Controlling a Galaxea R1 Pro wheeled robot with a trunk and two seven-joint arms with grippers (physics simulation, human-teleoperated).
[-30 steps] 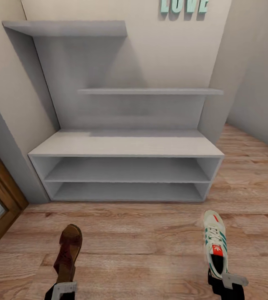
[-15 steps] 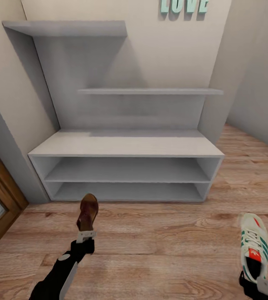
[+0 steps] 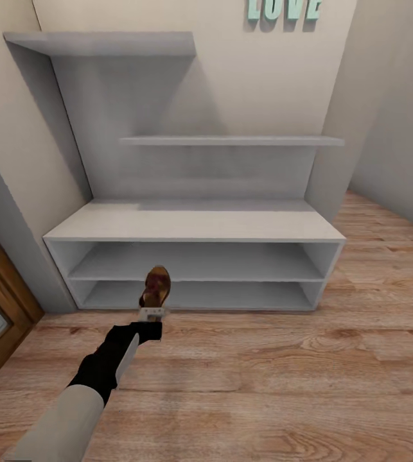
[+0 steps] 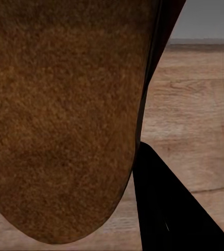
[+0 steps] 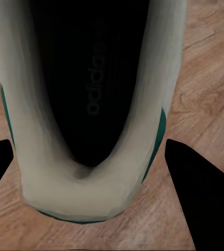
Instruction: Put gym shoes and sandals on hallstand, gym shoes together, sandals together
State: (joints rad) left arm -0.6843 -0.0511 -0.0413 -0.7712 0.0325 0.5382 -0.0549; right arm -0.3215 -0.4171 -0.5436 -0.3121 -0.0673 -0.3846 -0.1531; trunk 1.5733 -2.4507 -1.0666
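My left gripper [image 3: 153, 314] is shut on the heel end of a dark brown sandal [image 3: 156, 286], held out in front of the open shelves of the pale grey hallstand [image 3: 193, 224], low over the floor [image 3: 264, 385]. In the left wrist view the sandal's [image 4: 59, 115] brown sole looms close, with one black finger [image 4: 169, 209] beside it. In the right wrist view my right gripper [image 5: 88, 157] is shut on the heel of a white gym shoe [image 5: 91, 198] with green trim, its dark opening facing the camera, wood floor behind it.
Two staggered wall shelves [image 3: 232, 140] and teal LOVE letters [image 3: 283, 8] sit above the bench. A wooden door frame [image 3: 0, 301] stands at the left. A grey wall [image 3: 392, 128] bounds the right side.
My left arm has stretched forward, carrying the sandal from the near floor up to the rack's lower shelves. The right gripper with the gym shoe slid right and out of the head view.
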